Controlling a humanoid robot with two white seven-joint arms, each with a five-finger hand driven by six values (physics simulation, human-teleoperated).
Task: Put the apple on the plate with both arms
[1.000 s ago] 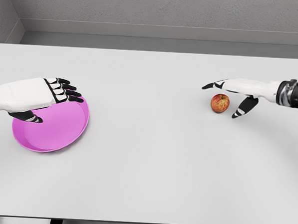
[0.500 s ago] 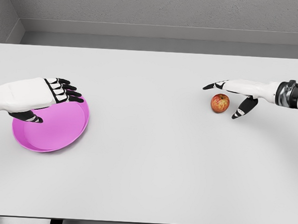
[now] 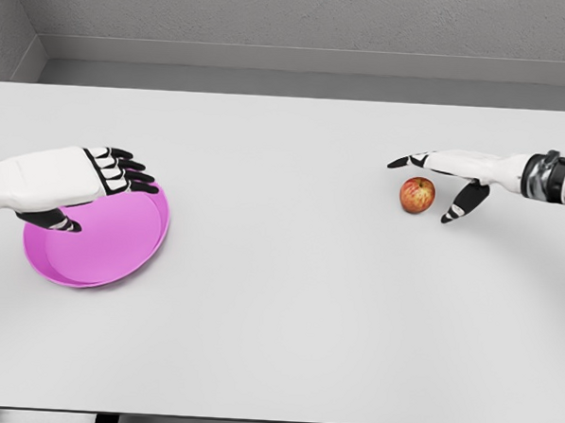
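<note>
Bright, even, diffuse light; faint soft shadows; sharp render; no glare.

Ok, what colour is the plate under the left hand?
Bright pink-magenta, plain with no pattern; the plate shows clearly in the head view, partly under the left hand.

A wide white table (image 3: 286, 316) fills most of the view. Behind its far edge runs a grey floor strip (image 3: 308, 84) below a grey wall (image 3: 312, 19).

White table (image 3: 286, 325), grey textured wall (image 3: 302, 18), even light
</note>
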